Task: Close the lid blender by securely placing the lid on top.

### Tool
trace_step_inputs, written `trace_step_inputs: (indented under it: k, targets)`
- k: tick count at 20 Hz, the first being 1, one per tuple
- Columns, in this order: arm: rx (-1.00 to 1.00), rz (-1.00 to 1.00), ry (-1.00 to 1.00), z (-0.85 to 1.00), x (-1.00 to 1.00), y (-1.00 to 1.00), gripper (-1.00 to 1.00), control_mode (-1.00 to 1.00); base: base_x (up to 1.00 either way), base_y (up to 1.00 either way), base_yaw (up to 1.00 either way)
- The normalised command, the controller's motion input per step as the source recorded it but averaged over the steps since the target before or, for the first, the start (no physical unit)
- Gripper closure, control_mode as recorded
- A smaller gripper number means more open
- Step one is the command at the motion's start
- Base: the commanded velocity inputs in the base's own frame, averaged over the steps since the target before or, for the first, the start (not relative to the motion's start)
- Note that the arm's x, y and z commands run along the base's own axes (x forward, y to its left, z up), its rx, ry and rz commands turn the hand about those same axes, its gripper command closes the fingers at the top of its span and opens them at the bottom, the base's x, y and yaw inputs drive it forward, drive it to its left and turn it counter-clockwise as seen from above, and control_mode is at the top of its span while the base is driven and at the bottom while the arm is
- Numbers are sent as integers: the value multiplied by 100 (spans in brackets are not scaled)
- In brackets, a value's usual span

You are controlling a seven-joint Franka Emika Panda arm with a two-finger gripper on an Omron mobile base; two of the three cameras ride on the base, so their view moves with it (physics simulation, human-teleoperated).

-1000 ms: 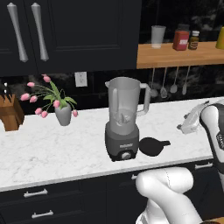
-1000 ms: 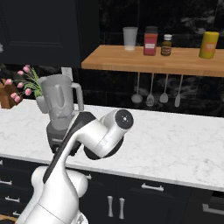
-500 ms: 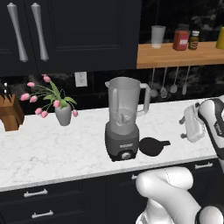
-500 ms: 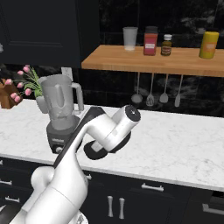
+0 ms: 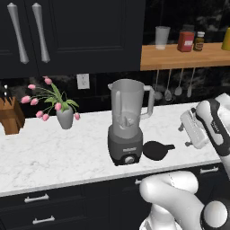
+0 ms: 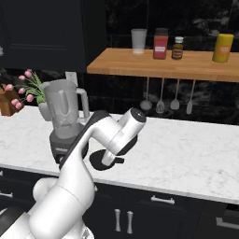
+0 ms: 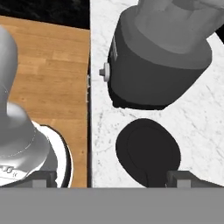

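The blender stands on the marble counter, its clear grey jar open at the top on a dark base with a round knob. Just to its right the black lid lies flat on the counter, tab pointing right. My gripper hovers further right of the lid, above the counter. In the hand view its fingertips stand far apart at the bottom, open and holding nothing, with the lid just ahead between them and the blender base beyond. In the right base view my arm partly covers the lid.
A vase of pink tulips and a knife block stand left of the blender. A wooden shelf with a cup and jars hangs above, utensils below it. The counter's front edge drops to wooden floor.
My hand has swung left and lower towards the lid over the last second. The lid and blender have stayed put.
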Motion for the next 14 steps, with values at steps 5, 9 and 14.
trace_step_inputs:
  k: [5, 9, 14]
  targets:
    - [0, 4, 0, -15, 0, 1, -100, -100, 0, 0, 0]
    - [0, 7, 0, -23, 0, 0, -100, -100, 0, 0, 0]
    - [0, 3, 0, -26, 13, 0, -100, -100, 0, 0, 0]
